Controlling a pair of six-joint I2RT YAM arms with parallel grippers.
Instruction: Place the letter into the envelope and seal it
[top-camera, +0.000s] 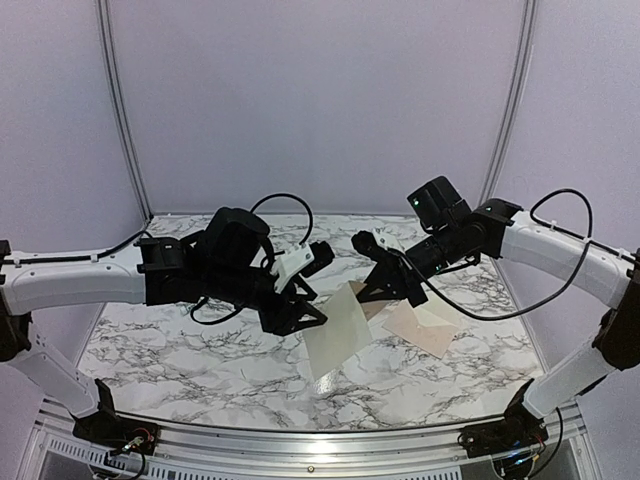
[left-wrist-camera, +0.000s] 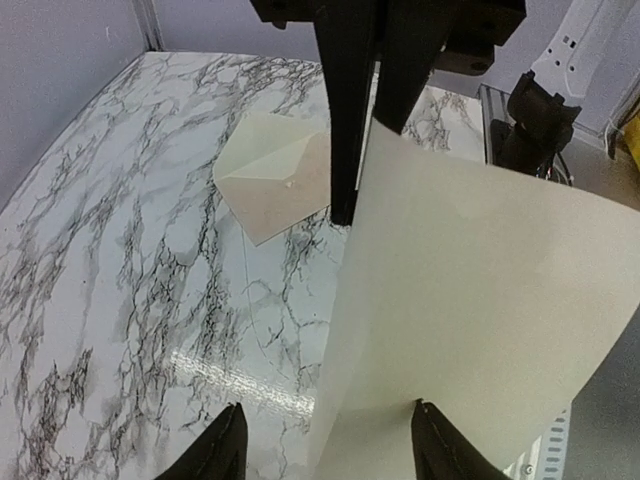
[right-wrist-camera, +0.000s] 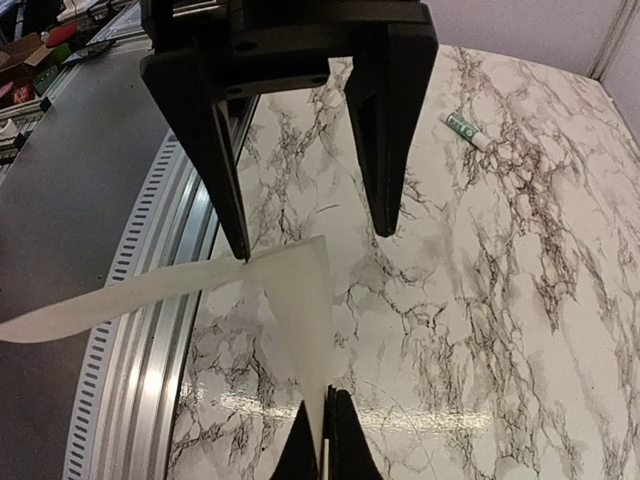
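"Peach sheet, who holds it?"

"Your right pincer (right-wrist-camera: 320, 440) is clamped on the letter (top-camera: 340, 330), lifting it. Your left pincer (left-wrist-camera: 328, 450) stands apart around its other edge, probably to steady it. The envelope (left-wrist-camera: 275, 175) lies flap-open beneath the right pincer."

Beneath the right gripper (top-camera: 385, 290), the letter (top-camera: 340, 330) hung to the left of the envelope. The left gripper's (top-camera: 300, 312) hold on the sheet was unclear.

Letter (top-camera: 338, 330) aloft — envelope (top-camera: 424, 324) flat, flap open
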